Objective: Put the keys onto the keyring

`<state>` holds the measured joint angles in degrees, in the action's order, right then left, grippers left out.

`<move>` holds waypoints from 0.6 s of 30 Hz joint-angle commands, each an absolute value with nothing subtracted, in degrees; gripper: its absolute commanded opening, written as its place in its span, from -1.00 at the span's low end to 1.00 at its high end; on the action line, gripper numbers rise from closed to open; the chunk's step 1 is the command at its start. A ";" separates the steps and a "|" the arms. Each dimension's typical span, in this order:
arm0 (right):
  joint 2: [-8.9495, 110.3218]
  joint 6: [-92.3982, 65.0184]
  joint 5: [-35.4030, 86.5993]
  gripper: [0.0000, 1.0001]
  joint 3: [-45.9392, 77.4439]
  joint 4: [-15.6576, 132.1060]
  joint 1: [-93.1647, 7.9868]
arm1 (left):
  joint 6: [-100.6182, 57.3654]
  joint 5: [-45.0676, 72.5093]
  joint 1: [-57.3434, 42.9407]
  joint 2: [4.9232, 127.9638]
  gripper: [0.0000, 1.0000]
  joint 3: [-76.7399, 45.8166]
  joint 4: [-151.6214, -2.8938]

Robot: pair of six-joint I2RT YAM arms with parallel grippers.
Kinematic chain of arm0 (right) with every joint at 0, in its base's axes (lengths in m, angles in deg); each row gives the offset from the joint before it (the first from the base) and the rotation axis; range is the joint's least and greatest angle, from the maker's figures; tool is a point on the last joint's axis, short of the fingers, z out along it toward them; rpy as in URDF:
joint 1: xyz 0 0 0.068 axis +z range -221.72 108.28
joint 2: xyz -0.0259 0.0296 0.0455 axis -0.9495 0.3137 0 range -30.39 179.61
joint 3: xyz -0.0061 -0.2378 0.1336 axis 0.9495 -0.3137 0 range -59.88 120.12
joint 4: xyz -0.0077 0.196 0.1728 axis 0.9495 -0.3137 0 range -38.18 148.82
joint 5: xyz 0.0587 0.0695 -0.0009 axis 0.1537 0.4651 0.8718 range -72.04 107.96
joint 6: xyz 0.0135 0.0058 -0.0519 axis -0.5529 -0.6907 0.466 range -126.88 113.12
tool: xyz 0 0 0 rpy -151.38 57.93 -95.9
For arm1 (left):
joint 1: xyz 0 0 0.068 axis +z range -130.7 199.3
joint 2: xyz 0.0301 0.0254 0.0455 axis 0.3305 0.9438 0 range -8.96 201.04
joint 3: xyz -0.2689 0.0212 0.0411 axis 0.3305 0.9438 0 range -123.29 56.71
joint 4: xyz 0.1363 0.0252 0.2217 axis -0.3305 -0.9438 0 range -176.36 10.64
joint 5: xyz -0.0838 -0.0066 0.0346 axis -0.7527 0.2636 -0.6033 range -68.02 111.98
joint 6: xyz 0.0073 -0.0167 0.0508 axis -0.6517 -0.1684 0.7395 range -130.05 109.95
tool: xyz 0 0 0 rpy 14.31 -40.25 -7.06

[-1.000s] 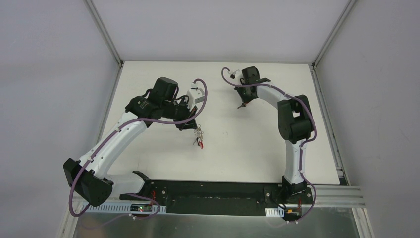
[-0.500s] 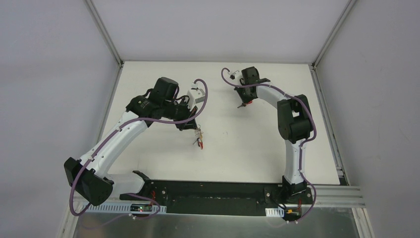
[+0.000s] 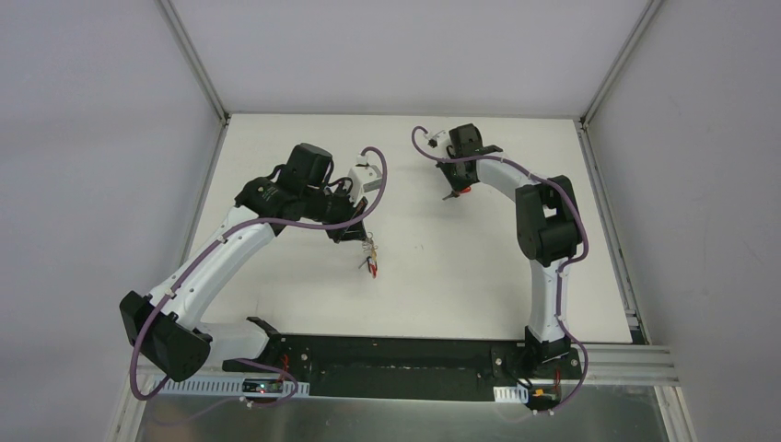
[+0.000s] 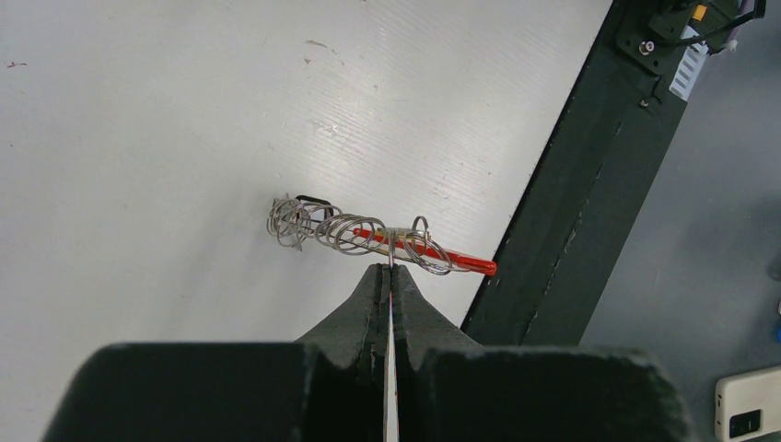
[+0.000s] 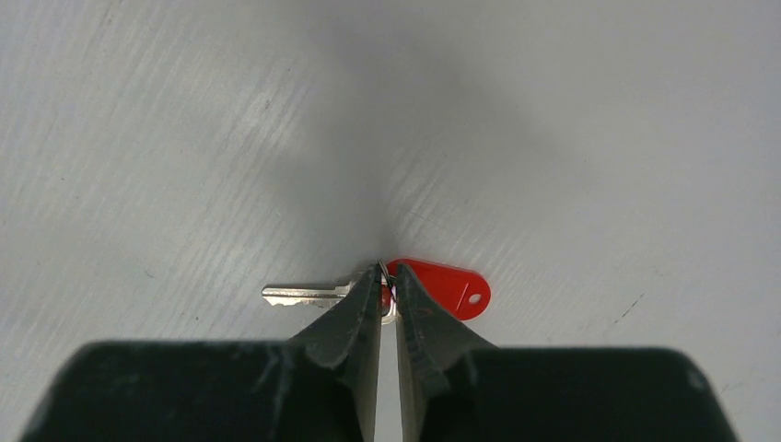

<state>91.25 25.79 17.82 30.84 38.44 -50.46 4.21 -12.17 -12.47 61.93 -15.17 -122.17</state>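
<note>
My left gripper (image 4: 388, 270) is shut on a thin metal loop of the keyring (image 4: 460, 262), which shows edge-on as a red bar with several wire coils (image 4: 313, 224) strung along it. From above, the keyring (image 3: 370, 259) hangs below the left gripper (image 3: 360, 236) over the table's middle. One of the keys has a silver blade (image 5: 299, 295) and a red plastic head (image 5: 444, 286), and it lies flat on the table. My right gripper (image 5: 388, 276) is pinched on the small ring at its head. In the top view that key (image 3: 463, 191) is beside the right gripper (image 3: 451, 195), far right of the keyring.
The black base rail (image 4: 589, 184) runs along the table's near edge, just right of the keyring in the left wrist view. A white device (image 4: 748, 405) lies beyond it. Metal frame posts (image 3: 198, 64) and grey walls bound the white table (image 3: 479, 276).
Almost nothing has moved. The left gripper and keyring are where they were. A bit more of the key's red head shows beside the right fingers.
</note>
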 commanded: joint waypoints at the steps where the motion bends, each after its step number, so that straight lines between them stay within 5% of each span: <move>1: 89.50 26.65 15.95 -0.75 31.90 37.80 -50.33 | 4.95 -14.39 -12.07 61.22 -1.00 -17.03 -122.07; 18: 87.68 25.87 16.89 -0.67 29.97 38.69 -51.08 | 4.93 -14.67 -12.02 61.70 -1.00 -17.21 -122.25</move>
<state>91.21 25.79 17.09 30.51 38.94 -50.59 4.32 -12.50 -12.47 61.93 -15.17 -122.17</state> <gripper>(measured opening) 0.148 0.008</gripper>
